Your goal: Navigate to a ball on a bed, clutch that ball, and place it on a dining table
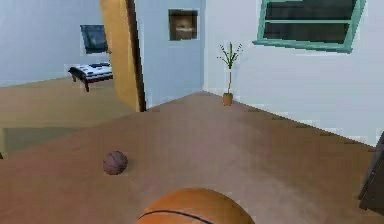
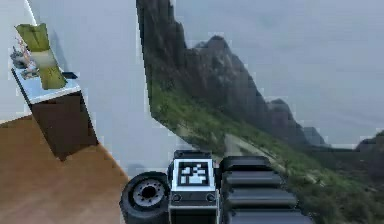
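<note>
Item: ball, two in view, neither on a bed. Orange ball point(image 1: 195, 207), dark-seamed like a basketball, sits at six o'clock in the forward view, cut by the lower edge. Small brown ball point(image 1: 115, 162) lies at eight o'clock on the wooden floor point(image 1: 260, 150), the two well apart. Which one the task means cannot be told. Handling, judged: both round, firm and prone to roll; either is best held across its widest middle, level, from the side. Tool: gripper point(image 2: 148, 197), dark body at six o'clock in the arm side view, left of the marker square point(image 2: 195, 175); fingers not made out, so its opening and any load cannot be told. Surroundings: open door point(image 1: 125, 50) at eleven o'clock, potted plant point(image 1: 230, 70) at one, dark cabinet point(image 2: 58, 115) at nine in the arm side view.
</note>
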Robot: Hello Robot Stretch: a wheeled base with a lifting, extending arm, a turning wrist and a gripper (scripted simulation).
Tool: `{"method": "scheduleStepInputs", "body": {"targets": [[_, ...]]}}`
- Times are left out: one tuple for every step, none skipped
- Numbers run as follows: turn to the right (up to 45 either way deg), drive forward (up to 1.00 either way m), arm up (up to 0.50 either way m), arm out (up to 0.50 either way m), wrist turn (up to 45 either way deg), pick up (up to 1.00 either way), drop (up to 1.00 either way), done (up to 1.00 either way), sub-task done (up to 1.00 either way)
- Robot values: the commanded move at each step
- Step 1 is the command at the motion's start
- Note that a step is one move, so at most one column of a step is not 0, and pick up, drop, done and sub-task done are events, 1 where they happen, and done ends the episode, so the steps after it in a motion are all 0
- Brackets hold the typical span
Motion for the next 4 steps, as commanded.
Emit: {"method": "scheduleStepInputs", "body": {"targets": [[-33.0, 0.00, 0.00, 0.00, 0.0, 0.00, 0.00, 0.00, 0.00], [45.0, 0.00, 0.00, 0.00, 0.0, 0.00, 0.00, 0.00, 0.00], [45.0, 0.00, 0.00, 0.00, 0.0, 0.00, 0.00, 0.00, 0.00], [45.0, 0.00, 0.00, 0.00, 0.0, 0.00, 0.00, 0.00, 0.00]]}}
